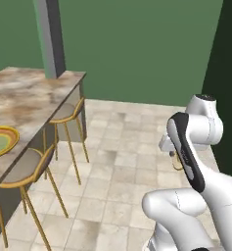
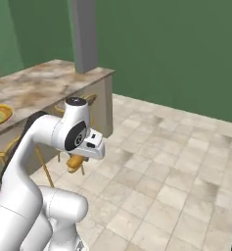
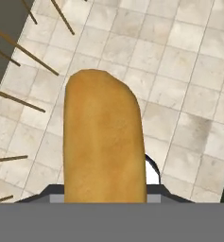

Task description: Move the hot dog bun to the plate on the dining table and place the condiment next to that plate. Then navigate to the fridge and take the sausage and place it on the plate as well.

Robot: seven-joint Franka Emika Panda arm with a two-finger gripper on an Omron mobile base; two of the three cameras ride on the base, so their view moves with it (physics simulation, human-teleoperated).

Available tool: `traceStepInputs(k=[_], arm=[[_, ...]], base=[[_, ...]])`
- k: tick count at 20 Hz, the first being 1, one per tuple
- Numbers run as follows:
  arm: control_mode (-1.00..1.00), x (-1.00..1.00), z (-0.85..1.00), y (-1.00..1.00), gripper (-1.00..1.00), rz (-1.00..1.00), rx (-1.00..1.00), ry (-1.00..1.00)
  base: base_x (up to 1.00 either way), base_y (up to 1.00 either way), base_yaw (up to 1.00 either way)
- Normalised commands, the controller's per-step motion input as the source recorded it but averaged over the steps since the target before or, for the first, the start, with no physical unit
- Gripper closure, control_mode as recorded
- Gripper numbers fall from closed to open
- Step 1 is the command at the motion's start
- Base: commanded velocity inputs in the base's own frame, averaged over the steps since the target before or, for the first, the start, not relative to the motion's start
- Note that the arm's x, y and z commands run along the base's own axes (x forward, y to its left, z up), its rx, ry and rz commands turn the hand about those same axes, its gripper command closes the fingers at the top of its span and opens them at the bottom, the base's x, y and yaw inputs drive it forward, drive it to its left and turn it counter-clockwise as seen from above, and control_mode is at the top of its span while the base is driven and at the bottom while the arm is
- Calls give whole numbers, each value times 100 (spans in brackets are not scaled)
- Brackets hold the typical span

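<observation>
Gripper (image 2: pixel 78 165) was clamped on the hot dog bun (image 3: pixel 103 139), carried over floor tiles, off the dining table (image 1: pixel 32 100). Plate (image 1: pixel 1 141) sat at table's near edge w/ stools; approach level, lower bun onto centre.

Two yellow-framed stools (image 1: pixel 27 171) stand at the left of the frame on the beige tiled floor (image 1: pixel 122 166); a green wall (image 1: pixel 137 44) and grey pillar (image 1: pixel 51 34) are behind.

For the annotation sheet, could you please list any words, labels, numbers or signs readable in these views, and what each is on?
None: no readable text appears. The hot dog bun in the gripper, the plate, the dining table and the stools are all unmarked.
</observation>
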Motion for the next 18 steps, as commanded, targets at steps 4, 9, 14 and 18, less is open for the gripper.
traceStepInputs(k=[4, 9, 14, 18], arm=[[100, 0, 0, 0, 100, 0, 0, 0], [100, 0, 0, 0, 100, 0, 0, 0], [100, 0, 0, 0, 100, 0, 0, 0], [100, 0, 0, 0, 100, 0, 0, 0]], base=[[98, -34, 66], [92, -35, 68], [90, -31, 69], [89, -26, 70]])
